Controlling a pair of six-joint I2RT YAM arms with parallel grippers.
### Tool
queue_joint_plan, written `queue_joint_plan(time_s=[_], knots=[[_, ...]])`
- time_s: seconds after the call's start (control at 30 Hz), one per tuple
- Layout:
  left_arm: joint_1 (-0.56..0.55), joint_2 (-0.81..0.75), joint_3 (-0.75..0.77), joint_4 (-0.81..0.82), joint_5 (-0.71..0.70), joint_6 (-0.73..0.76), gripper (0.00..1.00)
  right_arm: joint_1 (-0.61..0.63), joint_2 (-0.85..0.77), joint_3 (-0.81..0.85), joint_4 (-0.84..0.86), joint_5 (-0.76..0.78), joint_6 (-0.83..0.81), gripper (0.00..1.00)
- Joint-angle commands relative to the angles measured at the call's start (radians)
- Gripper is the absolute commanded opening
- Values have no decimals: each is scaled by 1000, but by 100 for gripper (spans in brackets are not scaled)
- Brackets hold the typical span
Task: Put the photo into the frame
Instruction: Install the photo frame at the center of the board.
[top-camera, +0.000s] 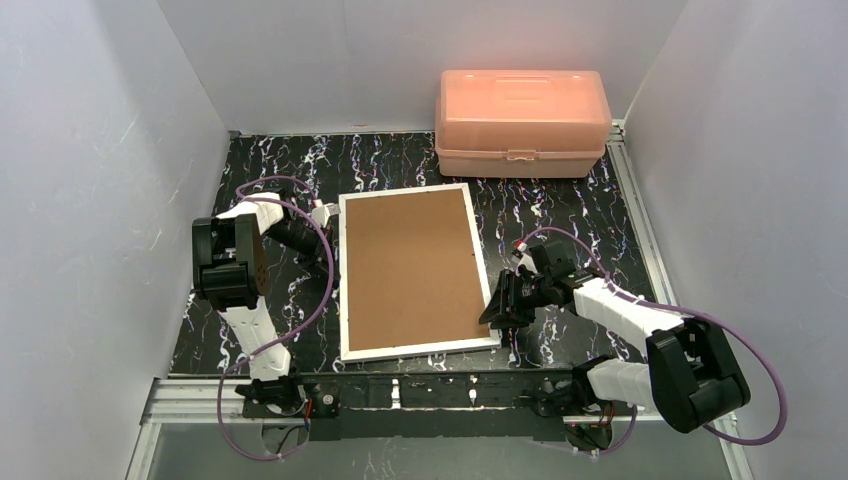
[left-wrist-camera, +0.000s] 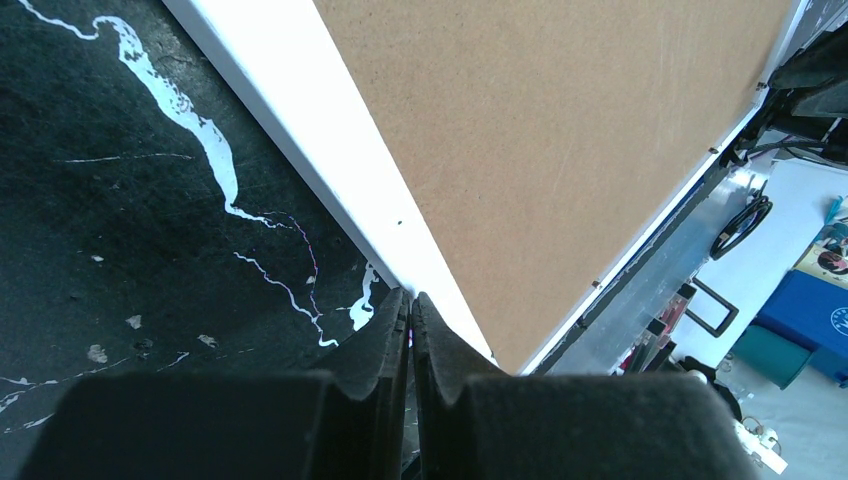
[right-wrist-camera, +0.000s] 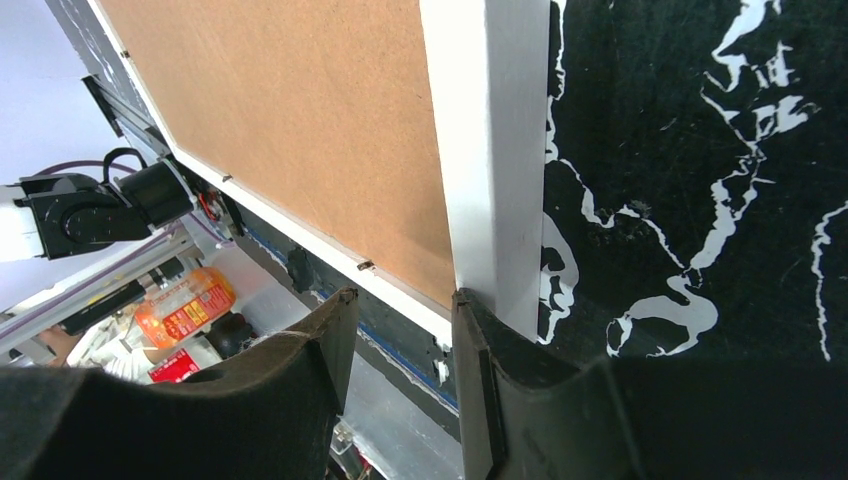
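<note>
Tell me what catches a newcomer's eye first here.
The frame lies brown back up in the middle of the black marbled table. A pink box sits at the far edge. The left gripper is shut at the frame's left edge, the right gripper open at its near right corner.

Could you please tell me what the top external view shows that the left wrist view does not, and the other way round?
Only the top external view shows the pink box at the back of the table and the whole frame lying back up. Only the left wrist view shows the left tool shut, its tips at the frame's white rim, and clutter beyond the table's edge. Both show the frame's brown board and the black marbled table.
</note>
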Motion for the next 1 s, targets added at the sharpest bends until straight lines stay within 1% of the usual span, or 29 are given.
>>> queue_joint_plan(time_s=[0.0, 0.6, 0.97], knots=[[-14, -22, 8, -21, 37, -6, 3, 8, 18, -1, -56, 27, -27, 48], [-18, -22, 7, -22, 47, -5, 2, 10, 59, -20, -46, 27, -39, 48], [-20, -13, 6, -17, 51, -7, 2, 12, 73, -20, -1, 59, -14, 45]])
